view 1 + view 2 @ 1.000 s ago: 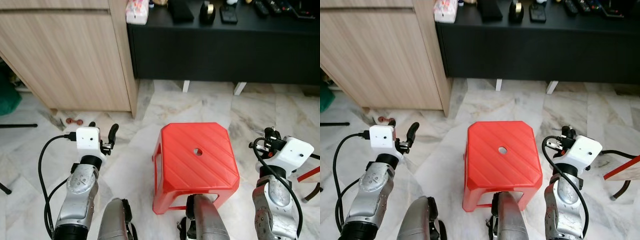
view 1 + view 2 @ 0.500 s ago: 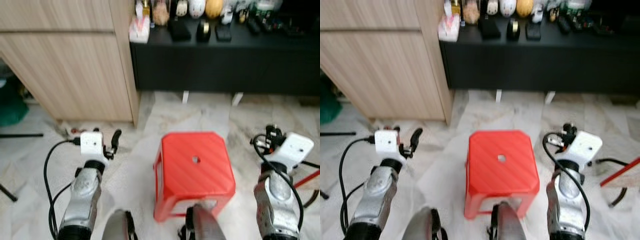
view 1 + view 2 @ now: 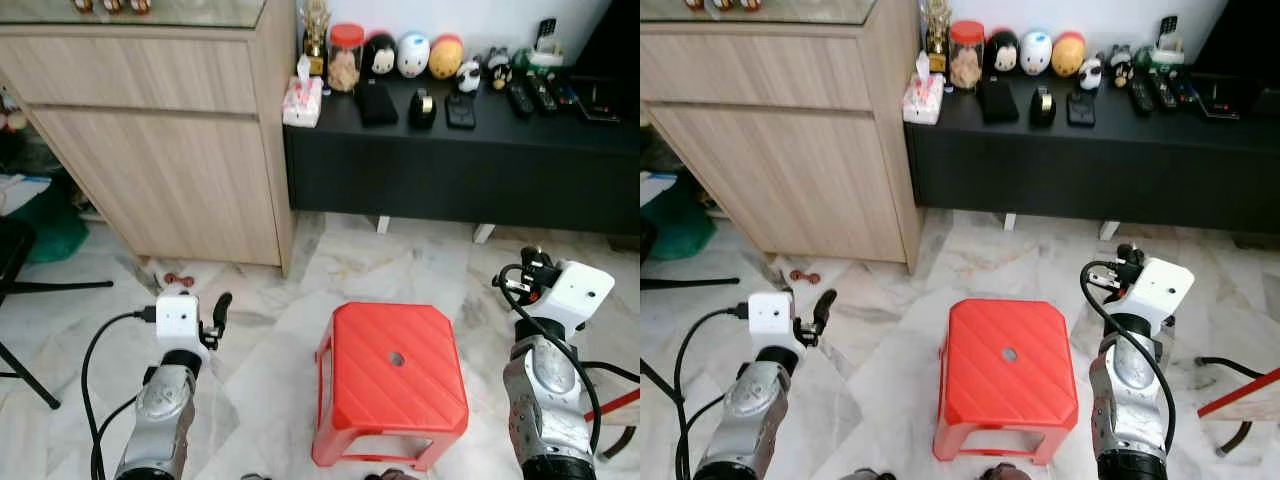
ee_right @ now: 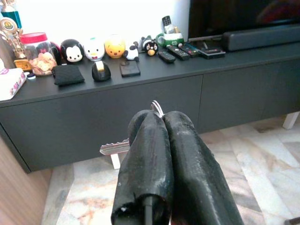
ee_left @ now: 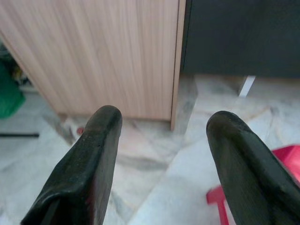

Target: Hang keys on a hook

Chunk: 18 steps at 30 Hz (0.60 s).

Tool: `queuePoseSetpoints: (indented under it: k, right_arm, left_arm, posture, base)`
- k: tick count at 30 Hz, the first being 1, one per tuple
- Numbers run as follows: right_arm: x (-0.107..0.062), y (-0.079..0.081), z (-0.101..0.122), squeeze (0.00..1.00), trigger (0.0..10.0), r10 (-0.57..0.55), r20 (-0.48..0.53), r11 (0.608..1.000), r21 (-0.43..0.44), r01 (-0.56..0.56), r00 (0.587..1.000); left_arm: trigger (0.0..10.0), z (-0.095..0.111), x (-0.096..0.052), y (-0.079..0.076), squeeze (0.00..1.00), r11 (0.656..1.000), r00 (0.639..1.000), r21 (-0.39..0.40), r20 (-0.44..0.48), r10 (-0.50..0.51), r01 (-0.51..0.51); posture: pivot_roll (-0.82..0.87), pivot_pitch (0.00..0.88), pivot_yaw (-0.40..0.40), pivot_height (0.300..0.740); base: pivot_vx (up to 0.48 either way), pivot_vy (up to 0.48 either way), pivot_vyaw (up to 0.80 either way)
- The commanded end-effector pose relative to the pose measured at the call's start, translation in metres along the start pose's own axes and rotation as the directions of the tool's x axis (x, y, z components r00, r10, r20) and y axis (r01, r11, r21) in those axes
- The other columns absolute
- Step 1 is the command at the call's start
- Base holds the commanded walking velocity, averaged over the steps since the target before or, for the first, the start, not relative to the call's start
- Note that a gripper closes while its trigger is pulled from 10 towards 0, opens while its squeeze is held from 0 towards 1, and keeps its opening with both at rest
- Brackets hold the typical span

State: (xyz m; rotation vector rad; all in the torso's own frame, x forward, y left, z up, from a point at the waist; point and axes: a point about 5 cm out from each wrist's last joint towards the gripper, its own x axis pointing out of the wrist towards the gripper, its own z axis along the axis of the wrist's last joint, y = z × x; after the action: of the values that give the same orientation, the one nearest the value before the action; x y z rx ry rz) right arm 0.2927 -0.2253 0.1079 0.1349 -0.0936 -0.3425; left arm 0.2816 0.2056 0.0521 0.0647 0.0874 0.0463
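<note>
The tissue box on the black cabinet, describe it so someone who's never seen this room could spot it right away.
Find the long black cabinet along the white wall. At its end nearest the wooden cupboard sits the tissue box, beside the red-lidded jar. It is the pink-and-white box with a tissue poking up.

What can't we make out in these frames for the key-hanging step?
- Hook: no hook can be made out; the wall above the black console is cut off by the top edge of the eye views.
- Keys: right wrist view, one blade and a bit of ring show; the rest is hidden behind the right end effector.
- Right end effector, eye views: too small to see the keys.
</note>
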Motion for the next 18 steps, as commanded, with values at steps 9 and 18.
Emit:
queuePoseSetpoints:
  k: [9, 18]
  right_arm:
    - [0.002, -0.008, -0.003, 0.0, 10.0, -0.013, -0.01, 1.0, 0.025, 0.013, 1.0]
    - [0.006, -0.006, -0.005, 0.0, 10.0, 0.005, -0.02, 1.0, 0.031, -0.005, 1.0]
  left_arm:
    - [10.0, -0.059, -0.019, -0.005, 0.0, 1.0, 0.97, -0.008, -0.243, 0.002, -0.004]
    - [10.0, -0.099, -0.048, -0.004, 0.0, 0.999, 0.899, 0.0, -0.436, 0.039, -0.044]
  posture:
    - [-0.06, 0.043, -0.042, 0.74]
    - [-0.06, 0.012, -0.05, 0.74]
  base:
    - [0.0, 0.0, 0.0]
    - [0.0, 0.0, 0.0]
